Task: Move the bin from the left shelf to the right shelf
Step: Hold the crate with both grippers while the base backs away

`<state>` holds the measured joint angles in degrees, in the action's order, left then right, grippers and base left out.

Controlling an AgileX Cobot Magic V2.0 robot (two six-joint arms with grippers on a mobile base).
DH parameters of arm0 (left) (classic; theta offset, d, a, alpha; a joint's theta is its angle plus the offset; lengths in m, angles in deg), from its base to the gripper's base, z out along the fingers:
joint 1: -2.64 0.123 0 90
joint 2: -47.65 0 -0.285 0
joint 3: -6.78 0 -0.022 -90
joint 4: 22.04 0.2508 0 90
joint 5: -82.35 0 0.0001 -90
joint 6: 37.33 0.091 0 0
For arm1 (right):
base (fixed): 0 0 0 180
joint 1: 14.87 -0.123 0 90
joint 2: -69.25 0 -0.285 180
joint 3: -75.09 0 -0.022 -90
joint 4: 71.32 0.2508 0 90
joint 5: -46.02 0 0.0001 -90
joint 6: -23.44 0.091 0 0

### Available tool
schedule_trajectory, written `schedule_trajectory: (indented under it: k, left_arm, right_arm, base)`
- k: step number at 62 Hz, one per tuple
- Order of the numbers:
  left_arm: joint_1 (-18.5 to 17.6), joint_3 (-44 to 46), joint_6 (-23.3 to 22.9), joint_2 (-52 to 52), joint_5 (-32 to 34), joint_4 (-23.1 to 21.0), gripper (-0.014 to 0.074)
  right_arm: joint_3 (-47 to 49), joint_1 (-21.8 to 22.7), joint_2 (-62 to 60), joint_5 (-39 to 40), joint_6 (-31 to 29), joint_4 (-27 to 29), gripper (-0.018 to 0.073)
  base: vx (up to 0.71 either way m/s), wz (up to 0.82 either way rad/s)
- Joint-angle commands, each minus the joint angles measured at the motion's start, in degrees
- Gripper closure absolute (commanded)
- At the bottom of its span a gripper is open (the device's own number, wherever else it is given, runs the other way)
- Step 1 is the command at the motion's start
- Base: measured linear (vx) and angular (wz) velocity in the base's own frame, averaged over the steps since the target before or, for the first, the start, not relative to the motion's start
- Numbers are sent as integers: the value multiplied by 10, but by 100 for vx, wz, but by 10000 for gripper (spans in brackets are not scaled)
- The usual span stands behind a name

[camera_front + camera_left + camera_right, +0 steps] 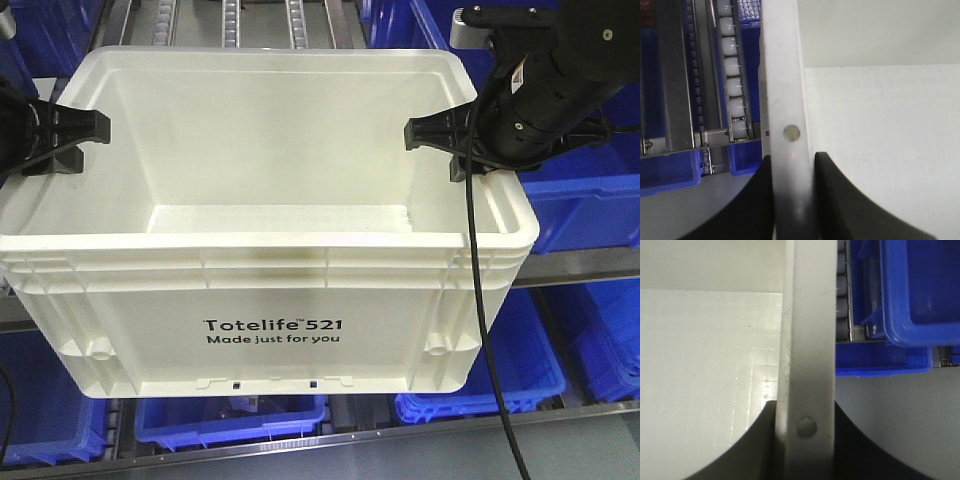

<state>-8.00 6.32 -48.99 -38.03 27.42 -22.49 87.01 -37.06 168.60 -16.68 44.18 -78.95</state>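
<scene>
Between the two arms, the bin (270, 330) is being held in front of the shelving (585, 266). Its left wall is being pinched at the rim by the left gripper (98, 128), its right wall by the right gripper (412, 133). The grasp is judged done and the carry under way; setting it down to the right is not yet done. Blue bins (590, 205) and roller rails (732, 75) are being partly covered, and whatever is under the bin is being hidden.

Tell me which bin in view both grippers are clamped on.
The white bin printed Totelife 521. The left gripper and right gripper each pinch it at opposite sides. The blue bins around it are plain blue, and no gripper touches them.
</scene>
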Motion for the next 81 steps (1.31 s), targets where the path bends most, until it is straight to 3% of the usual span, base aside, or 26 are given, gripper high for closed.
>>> schedule_trajectory:
  k: [1,81]
  left_arm:
    - [1,22,8,27,51,16,603]
    - [1,22,8,27,51,16,603]
  right_arm:
    - [21,4,-35,48,-1,-40,537]
    - [21,4,-35,48,-1,-40,537]
  base:
    - [-17,-13]
    - [-9,-25]
